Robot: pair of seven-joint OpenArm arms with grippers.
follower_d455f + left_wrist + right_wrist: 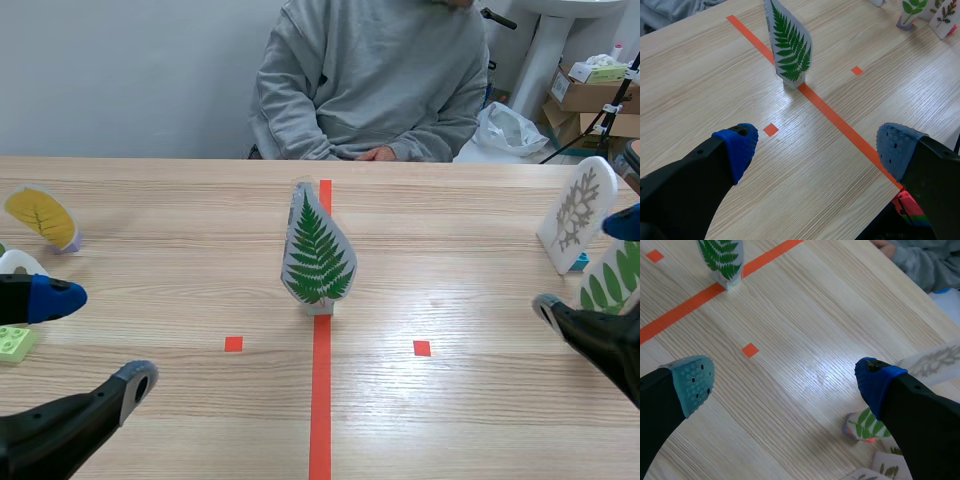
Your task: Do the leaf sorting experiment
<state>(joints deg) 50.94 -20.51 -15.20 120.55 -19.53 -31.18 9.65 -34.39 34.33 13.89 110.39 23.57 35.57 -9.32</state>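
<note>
A card with a green fern leaf [318,255] stands upright on the orange tape line at the table's middle; it also shows ahead of the left gripper [789,47] and far ahead of the right one [722,257]. A yellow leaf card [42,216] stands at the far left. On the right stand a grey branching leaf card [578,212] and a green compound leaf card [610,280]. My left gripper [92,342] [817,145] hovers open at the near left, holding nothing. My right gripper [588,265] [782,382] is open and empty, beside the green leaf card [867,422].
A person in a grey sweatshirt [370,80] sits across the table, hands near its far edge. A light green block [15,343] and a white card [20,263] lie by the left gripper. More leaf cards [912,10] stand on the right. Boxes [590,95] are stacked behind.
</note>
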